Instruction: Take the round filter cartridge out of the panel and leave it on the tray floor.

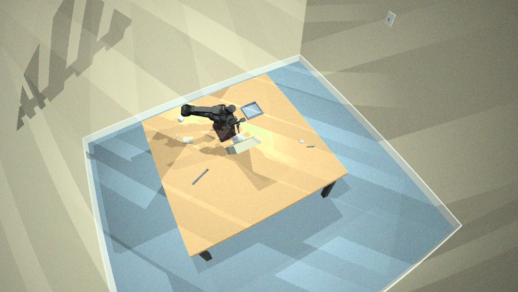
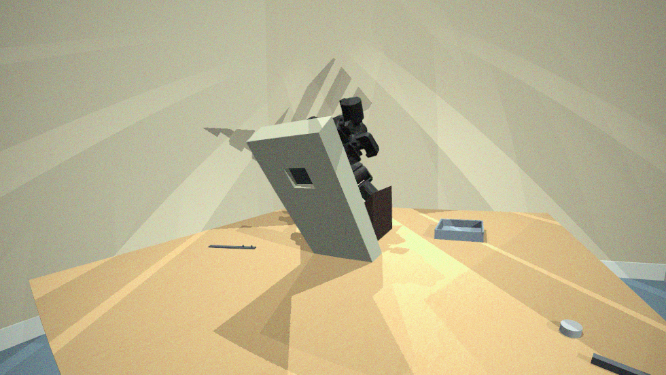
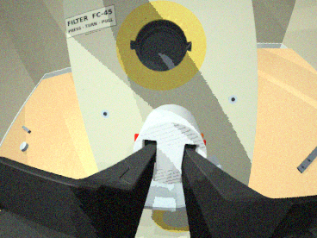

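The white filter cartridge [image 3: 170,125] [image 1: 238,137] is out of the panel, with a red tab on each side. My gripper [image 3: 169,152] is shut on it, one black fingertip in each slot of its face. The pale service panel [image 3: 224,82] [image 2: 321,214] [image 1: 248,144] leans at a slant. Its round dark socket [image 3: 161,45] is empty inside a yellow ring [image 3: 197,53]. The cartridge shows below the ring in the wrist view, in front of the panel. The panel hides it in the exterior view. The blue-grey tray [image 1: 251,109] [image 2: 459,236] is empty, off to one side of the arm.
A dark red-brown block [image 1: 224,132] [image 2: 382,212] stands by the arm. A long grey bar [image 1: 200,176] [image 2: 231,246] [image 3: 307,159], a small disc [image 1: 301,141] [image 2: 571,329] [image 3: 24,147], a short dark bar [image 1: 310,146] and a pale block [image 1: 187,139] lie on the table.
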Available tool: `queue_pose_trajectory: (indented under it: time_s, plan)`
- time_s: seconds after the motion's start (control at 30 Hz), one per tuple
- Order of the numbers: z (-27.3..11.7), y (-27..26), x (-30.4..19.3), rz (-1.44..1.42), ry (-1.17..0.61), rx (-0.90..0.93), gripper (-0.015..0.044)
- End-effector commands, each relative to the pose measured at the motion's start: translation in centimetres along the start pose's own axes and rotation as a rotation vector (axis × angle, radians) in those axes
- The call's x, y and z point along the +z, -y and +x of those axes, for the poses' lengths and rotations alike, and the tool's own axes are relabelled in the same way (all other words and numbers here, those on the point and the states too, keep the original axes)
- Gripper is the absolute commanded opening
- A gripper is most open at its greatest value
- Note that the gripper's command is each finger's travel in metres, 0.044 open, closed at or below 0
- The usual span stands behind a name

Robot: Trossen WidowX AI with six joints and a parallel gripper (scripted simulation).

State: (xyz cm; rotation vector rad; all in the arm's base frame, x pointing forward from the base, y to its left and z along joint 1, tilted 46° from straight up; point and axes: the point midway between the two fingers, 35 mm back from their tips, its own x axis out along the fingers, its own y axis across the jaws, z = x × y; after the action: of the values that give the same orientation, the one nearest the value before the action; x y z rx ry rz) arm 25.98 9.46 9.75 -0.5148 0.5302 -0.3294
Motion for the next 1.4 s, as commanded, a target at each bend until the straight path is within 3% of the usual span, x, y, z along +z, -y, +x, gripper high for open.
queue_pose_trajectory:
  time_s: [0.0, 0.27, 0.5, 0.63, 1.07, 1.23, 1.37]
  plan:
    - [0.0, 0.0, 0.2, 0.004, 0.002, 0.001, 0.0092]
    - [0.0, 0.1, -0.3, 0.004, 0.005, 0.002, 0.0092]
    - [-0.9, -1.6, 6.3, 0.005, 0.005, 0.003, 0.0092]
    - [-1.0, -1.7, 7.0, 0.005, 0.005, 0.003, 0.0092]
    - [-5.4, -3.1, 12.3, 0.008, 0.006, 0.009, 0.0433]
    - [-3.1, -2.4, 7.4, -0.112, -0.170, -0.012, 0.0305]
    - [-1.5, -0.7, 1.7, -0.227, -0.390, -0.045, 0.0305]
